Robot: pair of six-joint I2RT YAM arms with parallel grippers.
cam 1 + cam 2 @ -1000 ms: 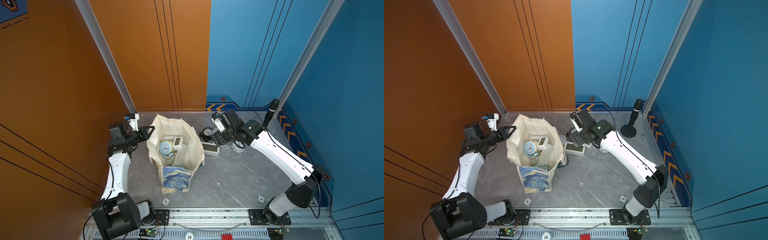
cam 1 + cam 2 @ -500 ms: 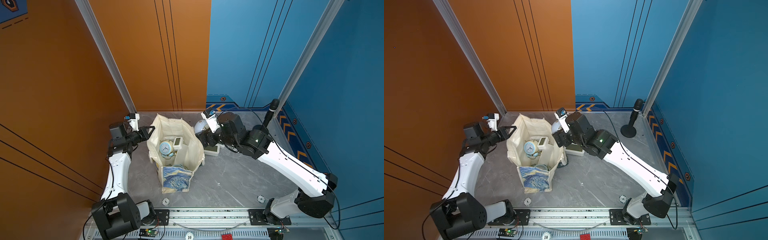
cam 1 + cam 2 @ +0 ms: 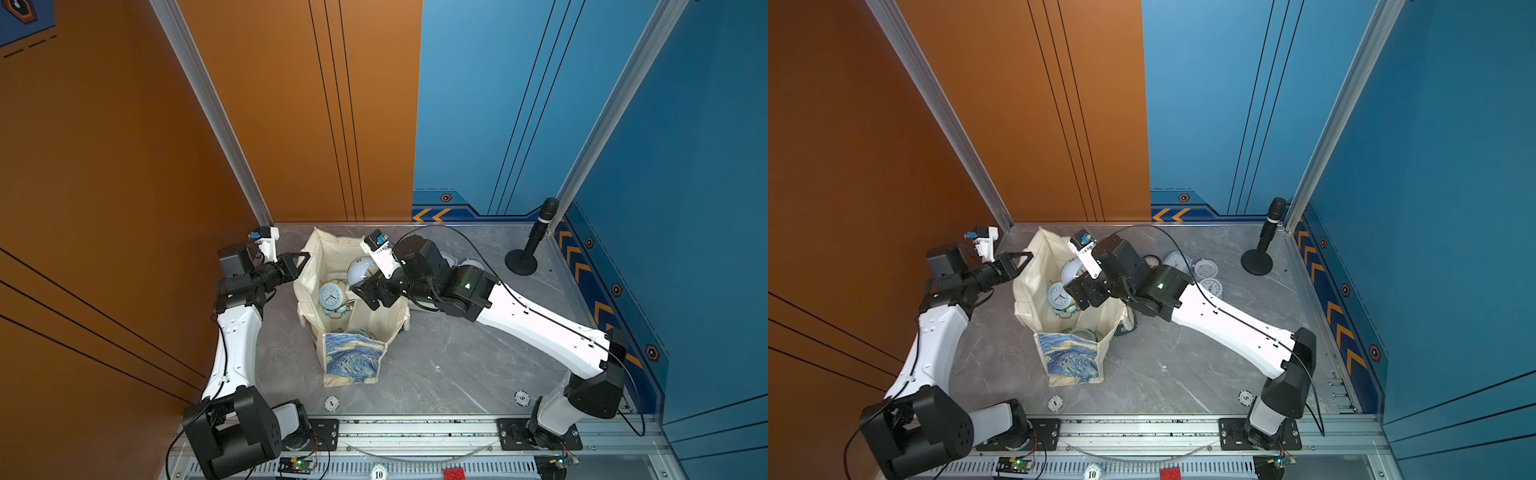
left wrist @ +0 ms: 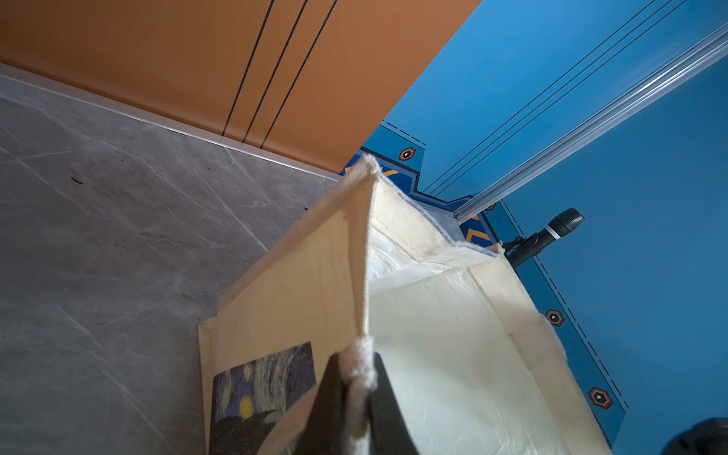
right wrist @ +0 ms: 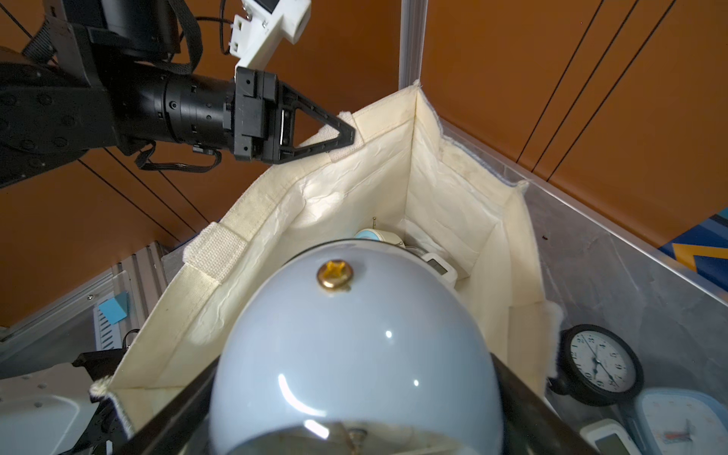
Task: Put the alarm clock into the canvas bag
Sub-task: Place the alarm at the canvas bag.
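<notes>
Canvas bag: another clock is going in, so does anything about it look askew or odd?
Nothing stands out. The cream canvas bag with a blue swirl print stands upright, rim pinched by the left gripper; the right gripper holds a pale blue round alarm clock over its mouth.

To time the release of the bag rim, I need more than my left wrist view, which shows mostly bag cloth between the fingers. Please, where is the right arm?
Observer: The right arm's fingers grip a pale blue alarm clock over the open mouth of the canvas bag.
Operator: Is something inside the bag?
Observer: Yes, a second clock, blue with a white dial, lies inside.
Operator: And outside the bag?
Observer: More clocks lie on the table beside the bag, among them a black-rimmed clock.
</notes>
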